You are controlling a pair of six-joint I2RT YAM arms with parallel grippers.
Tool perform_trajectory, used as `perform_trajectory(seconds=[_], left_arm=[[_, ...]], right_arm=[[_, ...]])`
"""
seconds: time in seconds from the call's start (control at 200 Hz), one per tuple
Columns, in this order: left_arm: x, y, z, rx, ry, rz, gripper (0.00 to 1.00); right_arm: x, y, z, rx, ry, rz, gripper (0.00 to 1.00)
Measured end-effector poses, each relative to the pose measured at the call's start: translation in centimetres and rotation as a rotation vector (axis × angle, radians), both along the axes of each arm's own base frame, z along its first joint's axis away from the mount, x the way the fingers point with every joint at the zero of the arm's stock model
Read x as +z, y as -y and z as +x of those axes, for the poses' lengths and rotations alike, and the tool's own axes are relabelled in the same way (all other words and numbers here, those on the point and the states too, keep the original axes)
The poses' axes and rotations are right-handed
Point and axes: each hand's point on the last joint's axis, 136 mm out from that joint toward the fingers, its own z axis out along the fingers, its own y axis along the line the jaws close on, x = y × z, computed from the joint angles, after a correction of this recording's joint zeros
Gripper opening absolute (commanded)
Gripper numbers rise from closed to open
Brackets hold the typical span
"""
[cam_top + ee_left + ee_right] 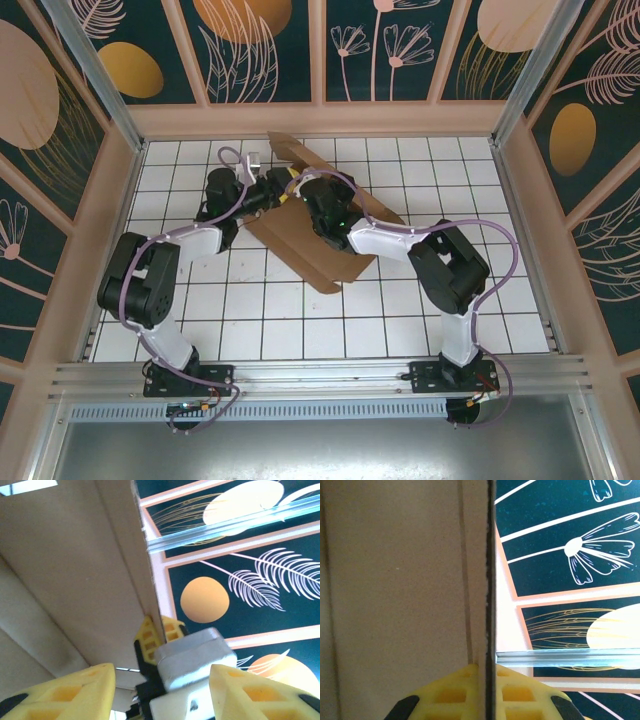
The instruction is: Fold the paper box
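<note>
Item: the paper box (pixel 322 262), one piece of plain brown corrugated cardboard, partly folded. Location: middle of the white tiled table (pixel 400 322), toward the far side, lying diagonally with one corner pointing back at my bases and one flap (pixel 290 152) raised at the far end, near the back wall. Surface, right wrist view: a flat matte tan face (pixel 395 580), with one thin crease line (pixel 465 580) running parallel to the cut edge (pixel 490 580). The edge itself is seen end-on as a dark narrow strip. Surface, left wrist view: broad tan panels (pixel 70 575) meeting at soft folds, the underside in shade, with a long straight edge running up toward the ceiling light. Right fingers (pixel 451 695): yellow, pressed together on that cut edge, one pad on each side of the board, pinching the box. In the left wrist view the same grip (pixel 159 632) appears from the other side, at the lower end of the raised panel. Left fingers (pixel 75 692): yellow, spread wide apart, just beside the cardboard with nothing between them. Surroundings: dark teal wall panels (pixel 262 45) with peach frames, orange discs and pale line-drawn leaves and flowers.
</note>
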Motion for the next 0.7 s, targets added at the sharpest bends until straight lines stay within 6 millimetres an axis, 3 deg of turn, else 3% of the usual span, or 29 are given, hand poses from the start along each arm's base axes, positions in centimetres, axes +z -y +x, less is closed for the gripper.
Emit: perform_trajectory(seconds=[0.701], left_arm=[[-0.1,1.5,6.6,0.034,-0.010,-0.022,0.48]], right_arm=[[-0.8,-0.7,-0.2,0.026,-0.021,0.062,0.00]])
